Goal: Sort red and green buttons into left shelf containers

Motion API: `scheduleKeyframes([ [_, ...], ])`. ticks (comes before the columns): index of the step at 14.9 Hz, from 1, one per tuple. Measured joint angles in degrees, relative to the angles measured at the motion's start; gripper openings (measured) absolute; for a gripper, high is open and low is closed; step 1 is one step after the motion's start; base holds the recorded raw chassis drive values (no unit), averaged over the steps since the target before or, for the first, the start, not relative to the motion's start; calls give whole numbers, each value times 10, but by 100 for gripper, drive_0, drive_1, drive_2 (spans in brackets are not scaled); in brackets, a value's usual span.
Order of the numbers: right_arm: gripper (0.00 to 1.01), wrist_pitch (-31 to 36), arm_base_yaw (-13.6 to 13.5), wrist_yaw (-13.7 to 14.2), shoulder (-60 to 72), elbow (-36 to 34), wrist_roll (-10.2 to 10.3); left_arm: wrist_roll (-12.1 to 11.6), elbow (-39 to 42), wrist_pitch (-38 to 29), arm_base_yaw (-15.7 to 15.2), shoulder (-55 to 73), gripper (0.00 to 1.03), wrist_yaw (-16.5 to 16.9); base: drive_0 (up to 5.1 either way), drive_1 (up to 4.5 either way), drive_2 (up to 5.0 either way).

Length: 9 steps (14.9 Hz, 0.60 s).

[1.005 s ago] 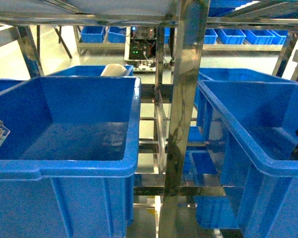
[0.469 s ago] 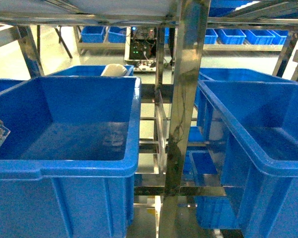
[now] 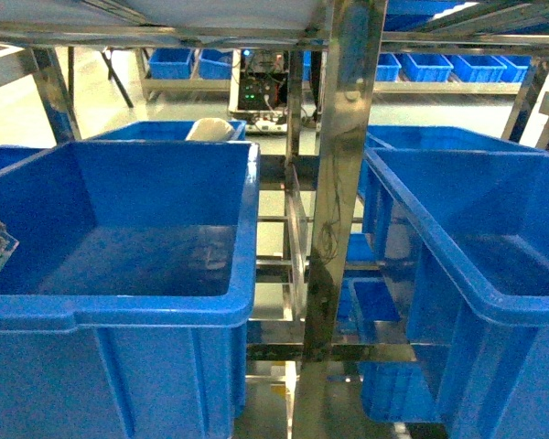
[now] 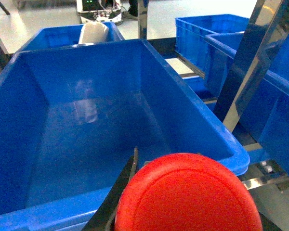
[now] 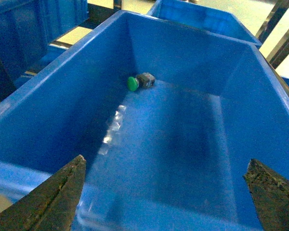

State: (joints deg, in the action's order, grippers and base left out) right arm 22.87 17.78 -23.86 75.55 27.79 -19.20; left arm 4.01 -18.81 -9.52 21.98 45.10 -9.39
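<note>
Green button (image 5: 133, 83) already lying in a blue tub (image 5: 48, 82), far corner; right tool (image 5: 166, 192) wide open, empty. Red button (image 4: 189, 195) clamped in left tool (image 4: 135, 202) over tub (image 4: 19, 86), not dropped yet. Approx half done.

Our left gripper (image 4: 183, 211) is clamped on the red domed push-button (image 4: 188, 192); our right gripper (image 5: 166, 190) hangs with its dark jaws spread wide, holding nothing.

The green button (image 5: 139, 82) is lying on its side near the tub's (image 5: 192, 144) far left corner; the right end effector (image 5: 166, 192) is hovering with fingers spread wide.
</note>
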Motion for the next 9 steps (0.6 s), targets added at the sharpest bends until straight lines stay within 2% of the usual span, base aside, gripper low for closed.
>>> scheduleKeyframes([
  [1, 98, 5, 3, -2, -39, -42, 0, 0, 0, 0, 0, 0, 26, 0, 0, 0, 0],
  [4, 98, 3, 3, -2, -44, -54, 0, 0, 0, 0, 0, -1, 26, 0, 0, 0, 0],
  [5, 98, 4, 3, -2, -44, -54, 0, 1, -1, -12, -9, 12, 26, 8, 0, 0, 0],
  [8, 98, 4, 3, -2, -44, -54, 0, 0, -43, -72, -64, 101, 26, 37, 0, 0, 0],
  [9, 98, 4, 3, -2, -44, -54, 0, -2, -61, -90, -80, 133, 26, 56, 0, 0, 0],
])
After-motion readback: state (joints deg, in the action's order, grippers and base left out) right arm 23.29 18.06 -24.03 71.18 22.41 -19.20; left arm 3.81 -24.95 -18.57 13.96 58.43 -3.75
